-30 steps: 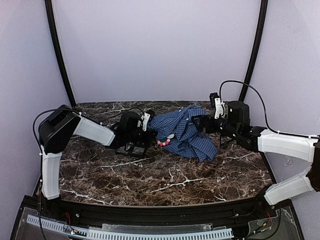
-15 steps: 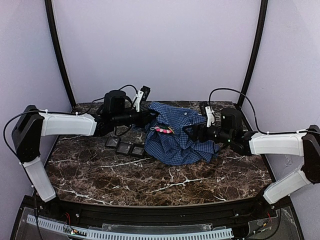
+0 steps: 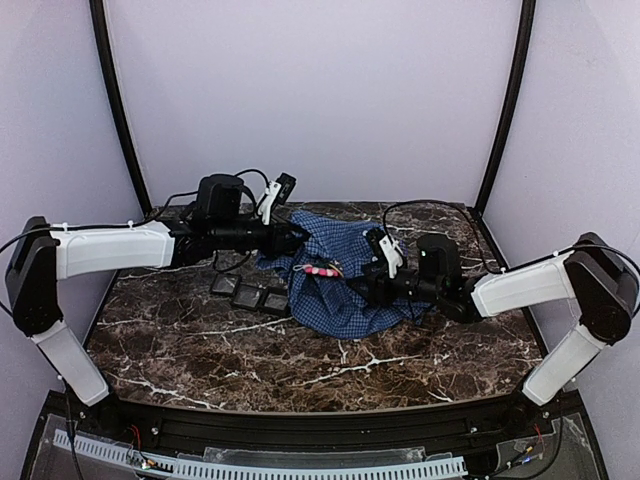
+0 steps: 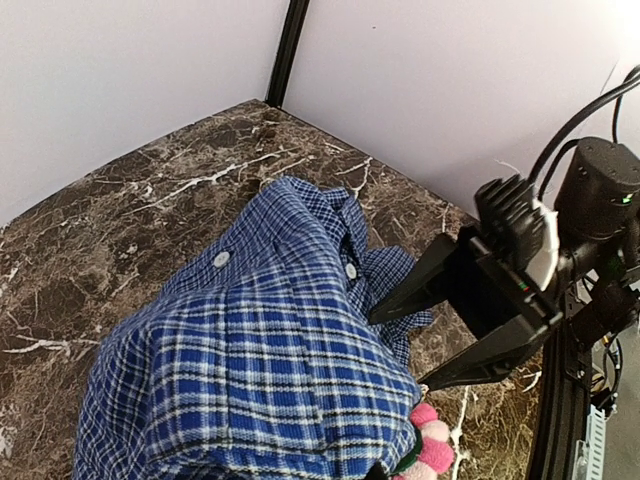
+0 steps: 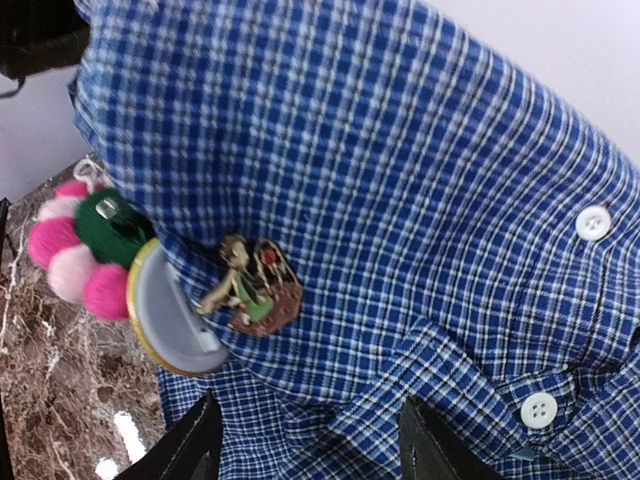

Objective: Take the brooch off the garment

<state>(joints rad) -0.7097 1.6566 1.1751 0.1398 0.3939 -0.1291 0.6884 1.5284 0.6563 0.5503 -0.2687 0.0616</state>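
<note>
Right gripper (image 4: 398, 350): jaws apart, tips at a hanging fold of the blue-and-white check cloth shirt (image 3: 335, 305), upper tip touching the cloth. Small brown figure brooch (image 5: 255, 290) is pinned to the shirt just beyond the tips, slightly left of centre in the wrist view, not gripped. Beside it: a gold-rimmed round badge (image 5: 170, 325) and a pink-and-green pompom cluster (image 5: 85, 250). Left gripper (image 3: 293, 237): clamped on the shirt's upper edge, holding the cloth up off the dark marble table (image 3: 300, 360).
</note>
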